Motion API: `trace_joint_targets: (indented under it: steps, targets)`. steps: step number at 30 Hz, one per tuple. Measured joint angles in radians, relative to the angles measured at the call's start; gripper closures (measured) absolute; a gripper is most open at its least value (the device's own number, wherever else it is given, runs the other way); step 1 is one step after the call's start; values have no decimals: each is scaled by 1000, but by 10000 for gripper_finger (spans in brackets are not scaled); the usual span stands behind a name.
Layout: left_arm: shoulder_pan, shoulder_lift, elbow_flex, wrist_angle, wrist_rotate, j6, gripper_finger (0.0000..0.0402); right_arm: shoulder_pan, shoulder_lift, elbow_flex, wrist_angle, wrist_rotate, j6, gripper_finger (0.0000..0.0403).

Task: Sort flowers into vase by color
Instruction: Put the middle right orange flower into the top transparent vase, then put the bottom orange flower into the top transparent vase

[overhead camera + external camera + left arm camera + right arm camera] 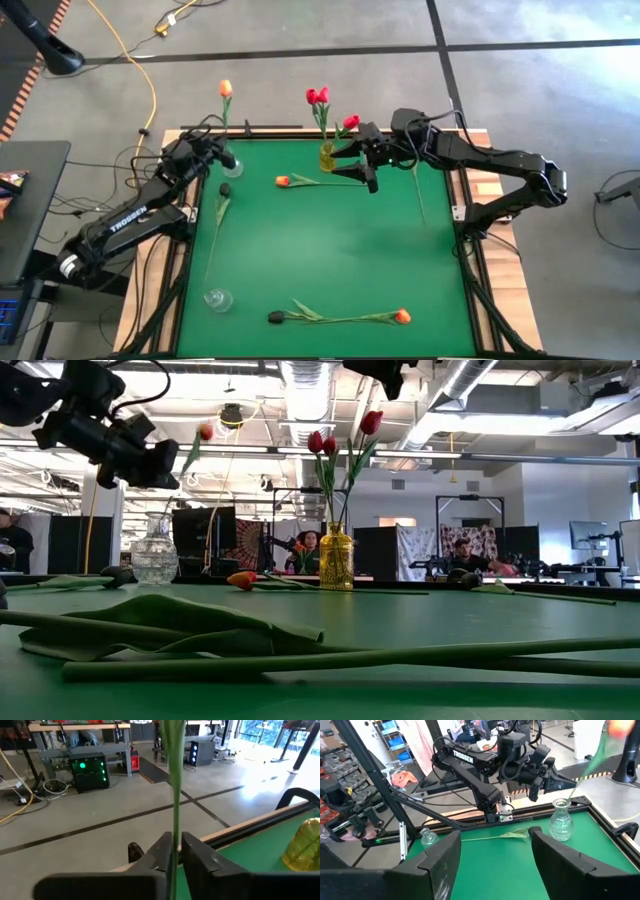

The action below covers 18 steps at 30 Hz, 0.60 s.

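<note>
The left gripper (175, 857) pinches the orange tulip's stem (175, 795) over the clear vase (231, 165); the right gripper's (495, 852) fingers stand open beside the yellow vase (327, 157). Released off-centre, the top-heavy tulip could tip out onto the bench (340, 250).

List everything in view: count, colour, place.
Yellow glass vase: 1, back centre of the green table mat.
Red artificial tulips: 3, standing in the yellow vase.
Clear glass vases: 2, back left and front left.
Orange tulips: 3, one upright in the back-left vase, one lying mid-back, one at the front.
Near-black tulips: 3, lying left, front and under the right arm.
Left pincer: at the upright tulip's stem.
Right pincer: open, beside the yellow vase.
</note>
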State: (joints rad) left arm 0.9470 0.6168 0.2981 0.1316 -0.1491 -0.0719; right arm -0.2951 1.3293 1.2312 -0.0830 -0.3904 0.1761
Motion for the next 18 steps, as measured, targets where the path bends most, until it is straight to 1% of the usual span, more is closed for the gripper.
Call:
trace_joint_targets:
  steps: [6,9,13,15,18]
  targets:
    - [0,-62,0,-56,8,-1,290,1,0,0,-18,0,0,132]
    - [0,-110,0,-75,40,-3,261,1,0,0,-33,0,0,132]
    - [-4,-165,36,-127,95,-18,242,1,0,0,-50,0,-1,132]
    - [-15,-181,76,-200,108,6,240,1,0,0,-52,0,-1,132]
    - [-44,-184,163,-353,117,38,239,0,0,0,-51,0,-2,132]
